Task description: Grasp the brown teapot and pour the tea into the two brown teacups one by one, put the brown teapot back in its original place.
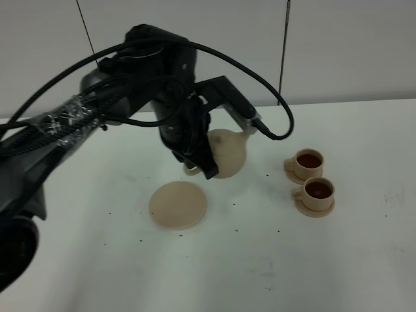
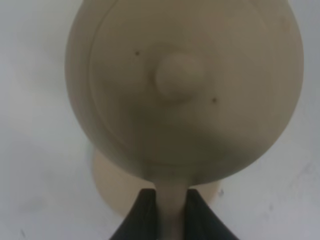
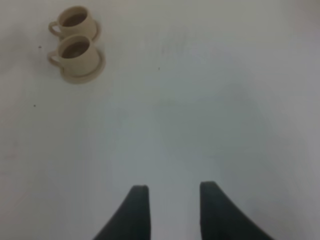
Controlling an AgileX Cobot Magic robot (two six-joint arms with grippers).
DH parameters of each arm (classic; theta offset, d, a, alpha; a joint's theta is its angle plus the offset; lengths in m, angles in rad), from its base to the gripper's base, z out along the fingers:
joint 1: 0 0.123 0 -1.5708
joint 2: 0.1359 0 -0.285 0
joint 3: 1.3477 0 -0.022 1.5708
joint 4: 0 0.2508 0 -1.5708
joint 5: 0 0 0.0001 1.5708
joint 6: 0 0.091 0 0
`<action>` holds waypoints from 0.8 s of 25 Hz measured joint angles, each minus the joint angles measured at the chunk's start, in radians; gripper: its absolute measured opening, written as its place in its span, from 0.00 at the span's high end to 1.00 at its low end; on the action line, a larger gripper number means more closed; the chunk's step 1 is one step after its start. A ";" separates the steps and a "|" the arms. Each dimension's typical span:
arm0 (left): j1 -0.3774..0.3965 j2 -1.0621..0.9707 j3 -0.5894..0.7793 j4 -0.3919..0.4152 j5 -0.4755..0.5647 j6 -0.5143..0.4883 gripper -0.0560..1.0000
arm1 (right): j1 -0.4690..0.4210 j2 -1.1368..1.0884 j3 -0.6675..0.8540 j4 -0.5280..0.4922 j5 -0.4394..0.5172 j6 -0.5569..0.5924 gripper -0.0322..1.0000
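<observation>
The large saucer [image 1: 178,205] lies nearest on the white desk [image 1: 247,260], bare. At its 1 o'clock the left gripper [image 2: 171,210] has its jaws clenched on the handle of the brown teapot [image 1: 227,151], held aloft. At 3 o'clock stand two filled teacups [image 1: 309,160] [image 1: 319,192]. The right gripper [image 3: 170,200] hangs with jaws released.

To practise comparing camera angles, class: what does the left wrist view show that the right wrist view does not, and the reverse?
Only the left wrist view shows the brown teapot, its handle pinched by the left tool, above the round saucer plate. Only the right wrist view shows the two brown teacups holding dark tea, and the empty, open right tool. Both show the white table.
</observation>
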 joint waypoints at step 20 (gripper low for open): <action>0.077 -0.049 0.198 -0.028 0.000 -0.412 0.79 | 0.000 0.000 0.000 0.000 0.000 0.000 0.74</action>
